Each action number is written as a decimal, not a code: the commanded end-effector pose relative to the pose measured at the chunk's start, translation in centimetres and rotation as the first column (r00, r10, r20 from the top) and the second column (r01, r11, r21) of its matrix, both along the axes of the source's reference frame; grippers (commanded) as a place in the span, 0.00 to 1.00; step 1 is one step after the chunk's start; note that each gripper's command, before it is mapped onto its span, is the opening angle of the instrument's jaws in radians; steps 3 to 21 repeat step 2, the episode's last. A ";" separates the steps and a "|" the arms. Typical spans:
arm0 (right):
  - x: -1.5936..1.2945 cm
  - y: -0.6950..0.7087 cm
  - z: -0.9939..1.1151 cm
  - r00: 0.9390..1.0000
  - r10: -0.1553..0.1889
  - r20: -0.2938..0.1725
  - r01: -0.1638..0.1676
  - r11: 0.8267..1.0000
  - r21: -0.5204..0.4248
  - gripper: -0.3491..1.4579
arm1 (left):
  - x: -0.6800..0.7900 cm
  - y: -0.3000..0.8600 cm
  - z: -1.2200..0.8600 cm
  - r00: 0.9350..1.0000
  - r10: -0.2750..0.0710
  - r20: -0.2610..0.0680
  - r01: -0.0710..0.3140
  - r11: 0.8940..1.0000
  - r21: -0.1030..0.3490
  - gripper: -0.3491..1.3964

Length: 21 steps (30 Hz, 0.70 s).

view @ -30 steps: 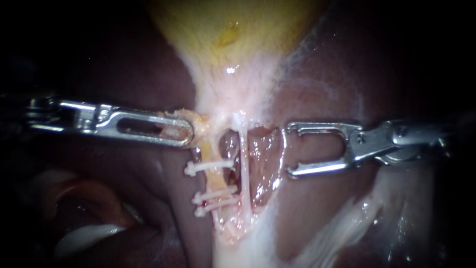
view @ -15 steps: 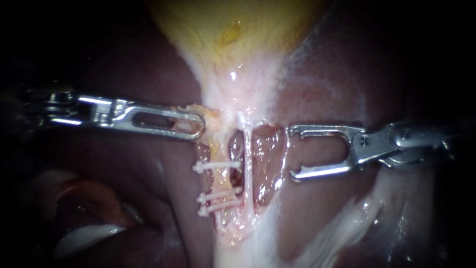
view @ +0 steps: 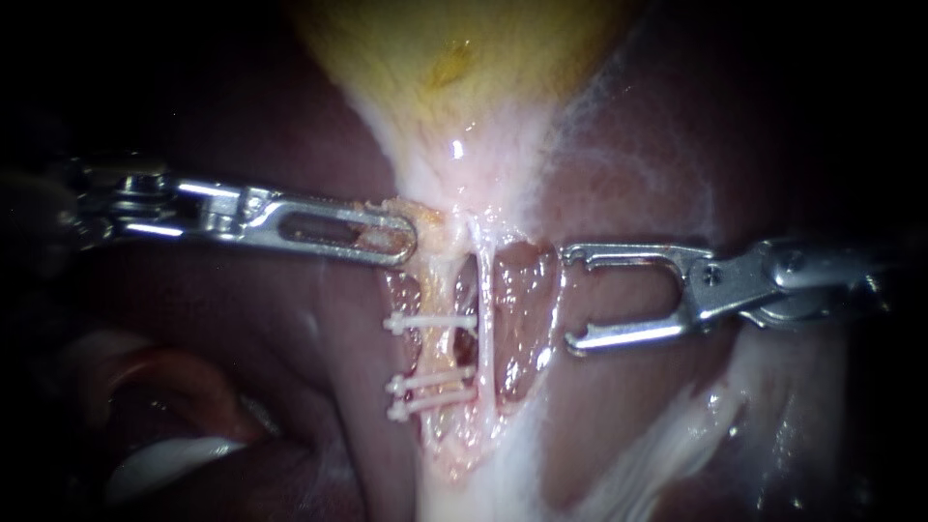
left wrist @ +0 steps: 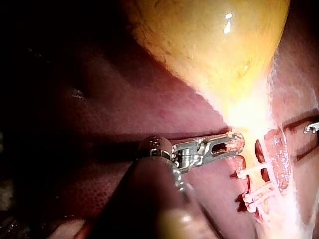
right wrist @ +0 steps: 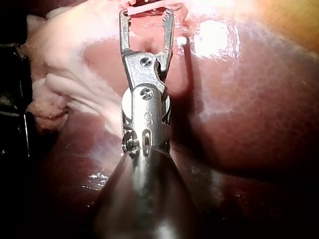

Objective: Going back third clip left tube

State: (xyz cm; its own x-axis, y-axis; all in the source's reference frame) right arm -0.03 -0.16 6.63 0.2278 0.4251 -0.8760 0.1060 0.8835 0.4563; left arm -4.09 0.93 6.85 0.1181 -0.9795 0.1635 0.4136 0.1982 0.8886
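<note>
the liver (view: 271, 135) fills the background, dark red-brown and sinking to black at the frame's edges. the yellow gallbladder (view: 454, 58) sits at top centre, its upper part cut off. pale tissue narrows from it down the middle to the left tube (view: 437, 285) and, just to its right, the thin white right tube (view: 482, 309).

three white clips cross the left tube at the centre: the upper clip (view: 430, 321) alone, the two lower clips (view: 430, 379) close together beneath it.

the left instrument (view: 404, 239) enters from the left at mid-height. its jaws are clamped on a scrap of yellowish tissue (view: 430, 224) at the top of the left tube, above the upper clip and apart from it; how much they hold is hard to make out.

the right instrument (view: 572, 298) lies at right centre, jaws spread wide and empty, tips near the right tube without touching. both shafts vanish into the dark.

a pale glossy fold (view: 174, 459) at lower left is too dim to identify. in the right wrist view a white strip (right wrist: 144, 8) ahead of the open jaws is cut off; clip or tube, i cannot tell.
</note>
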 end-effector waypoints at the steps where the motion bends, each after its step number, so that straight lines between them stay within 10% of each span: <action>1: 0.00 0.00 -0.01 1.000 0.001 0.000 -0.001 1.000 0.000 0.47 | 0.00 0.00 0.00 1.000 0.000 0.000 0.000 1.000 0.000 0.00; 21: 0.00 0.00 -0.01 1.000 0.001 0.000 -0.001 1.000 0.001 0.47 | 0.01 0.00 0.00 1.000 0.001 0.001 -0.001 1.000 0.000 0.00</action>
